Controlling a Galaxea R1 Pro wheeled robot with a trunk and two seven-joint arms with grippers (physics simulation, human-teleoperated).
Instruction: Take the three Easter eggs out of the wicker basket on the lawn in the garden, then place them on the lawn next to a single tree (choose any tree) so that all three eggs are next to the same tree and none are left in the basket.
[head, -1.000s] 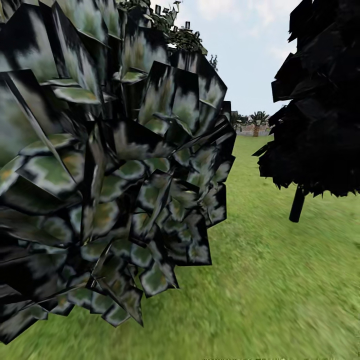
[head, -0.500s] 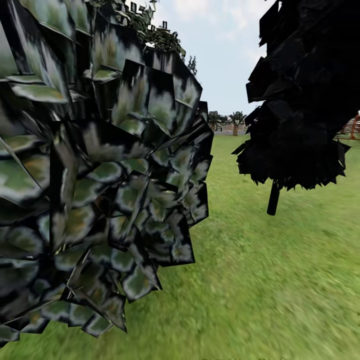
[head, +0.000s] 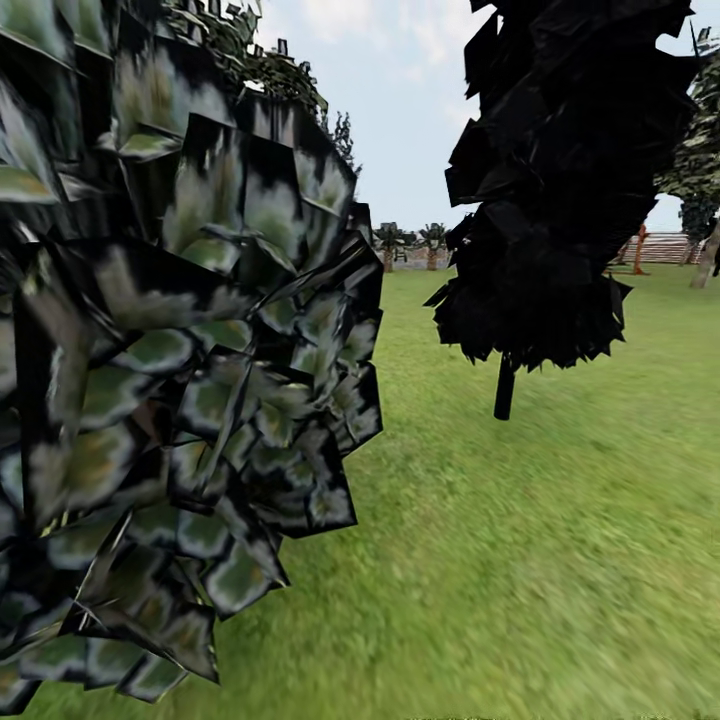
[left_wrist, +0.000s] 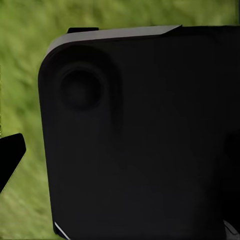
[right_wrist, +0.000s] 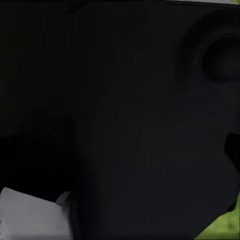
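1. At the left of the head view, the mottled green-white foliage of a tree stood very close to the camera and hid whatever lay behind it; its trunk could not be made out.
2. Right of it, the lawn ran open toward a far fence and small palms.
3. Further right stood the black-trunked tree, its dark stem planted in the grass, well apart from the mottled foliage.
4. At the far right edge, a pale trunk showed near the fence.
5. The Easter eggs and the wicker basket were somewhere out of sight, so the robot was judged to be travelling, looking for them.
6. The left wrist view gave a dark housing over grass; the right wrist view gave dark housing too. Whether either claw was wide, narrow or holding anything could not be told.
7. To do this step well, the base would likely best steer clear of the near leaves, take the open grass between the two trees, and turn the head until the basket came into view.
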